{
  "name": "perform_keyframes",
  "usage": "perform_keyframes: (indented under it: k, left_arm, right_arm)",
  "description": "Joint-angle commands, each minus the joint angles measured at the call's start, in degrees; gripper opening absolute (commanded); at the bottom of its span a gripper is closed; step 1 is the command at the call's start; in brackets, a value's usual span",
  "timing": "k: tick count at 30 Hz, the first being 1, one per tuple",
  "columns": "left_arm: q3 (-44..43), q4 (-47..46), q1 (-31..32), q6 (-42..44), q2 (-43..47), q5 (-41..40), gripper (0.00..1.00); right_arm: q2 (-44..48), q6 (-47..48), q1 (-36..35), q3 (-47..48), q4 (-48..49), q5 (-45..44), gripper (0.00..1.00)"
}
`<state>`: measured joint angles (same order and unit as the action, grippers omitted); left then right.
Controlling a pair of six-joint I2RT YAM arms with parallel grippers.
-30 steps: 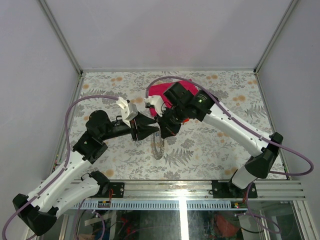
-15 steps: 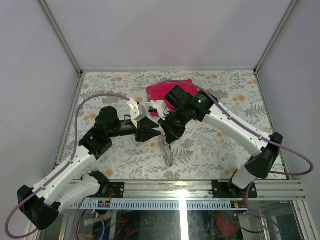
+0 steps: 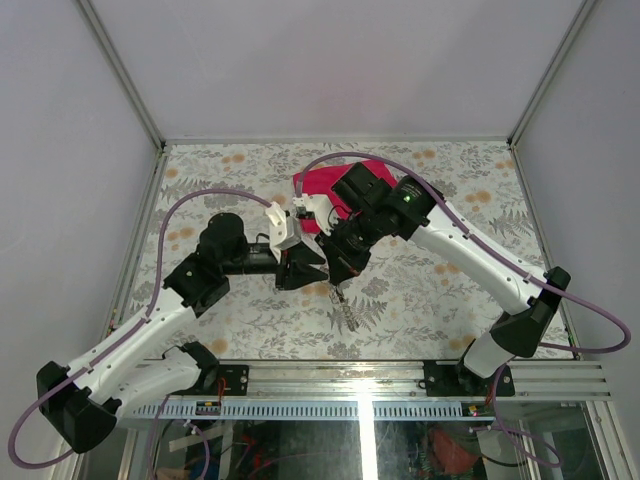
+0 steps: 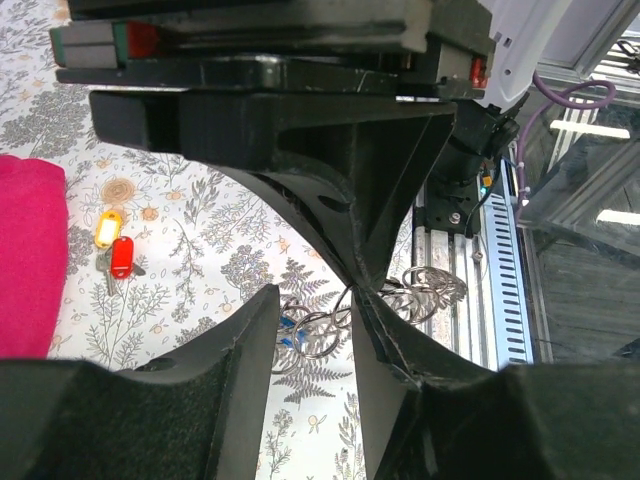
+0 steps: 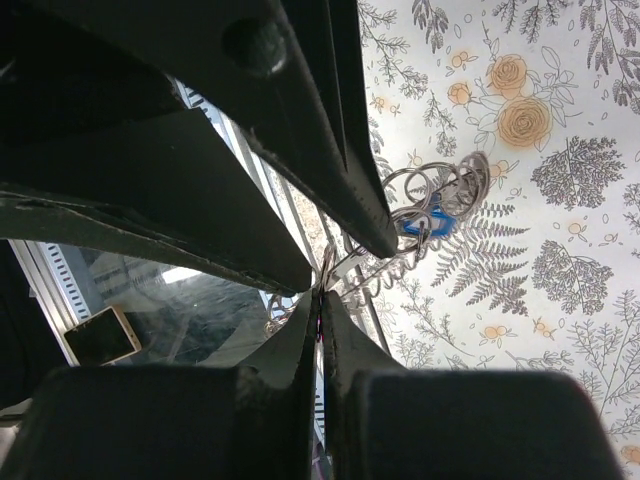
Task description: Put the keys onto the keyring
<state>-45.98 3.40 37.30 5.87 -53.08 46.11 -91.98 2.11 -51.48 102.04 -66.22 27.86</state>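
Note:
My right gripper (image 3: 336, 277) (image 5: 320, 292) is shut on the edge of the silver keyring (image 5: 326, 262), held above the table. A bunch of smaller silver rings with a blue tag (image 5: 432, 218) hangs from the keyring (image 3: 345, 310). My left gripper (image 3: 306, 268) (image 4: 315, 312) is open, and its fingers stand on either side of the hanging rings (image 4: 312, 335), close under the right gripper's tips. Two keys with a yellow and a red tag (image 4: 112, 245) lie on the table beside the pink cloth (image 4: 25, 260).
The pink cloth (image 3: 335, 182) lies at the back middle of the flowered table (image 3: 440, 290). The metal rail (image 3: 400, 378) runs along the near edge. Purple cables loop over both arms.
My left arm has moved down a little, with its open fingers still at the right gripper. The right gripper has shifted slightly, and the hanging rings have swung right.

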Motion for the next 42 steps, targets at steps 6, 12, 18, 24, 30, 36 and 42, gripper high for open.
perform_keyframes:
  k: [6,12,18,24,30,36,42]
  left_arm:
    - [-2.35,0.07,0.80,2.14,-0.69,3.00,0.33]
    - [-2.75,0.72,1.00,2.44,-1.51,4.16,0.31]
    - [-3.29,1.31,1.46,3.00,-2.48,5.22,0.23]
    - [-3.49,2.01,1.92,3.82,-2.79,5.66,0.19]
    - [-3.92,2.75,2.07,4.16,-3.12,5.58,0.15]
    - [-4.83,2.76,2.09,4.18,-3.64,6.13,0.06]
    - [-4.83,2.71,2.17,3.42,-3.54,5.71,0.00]
  right_arm:
    - [3.87,-0.35,-0.02,2.76,-0.53,1.48,0.00]
    - [4.53,-0.35,-0.08,2.79,0.20,1.83,0.00]
    - [4.86,-0.31,-0.04,2.69,0.75,1.50,0.00]
    - [5.21,-0.18,-0.09,2.56,1.20,1.20,0.00]
    - [5.34,-0.12,-0.09,2.41,1.52,1.28,0.00]
    - [5.39,-0.31,-0.10,1.76,2.43,1.59,0.00]
    - [6.29,-0.51,-0.08,1.25,3.47,0.82,0.00]
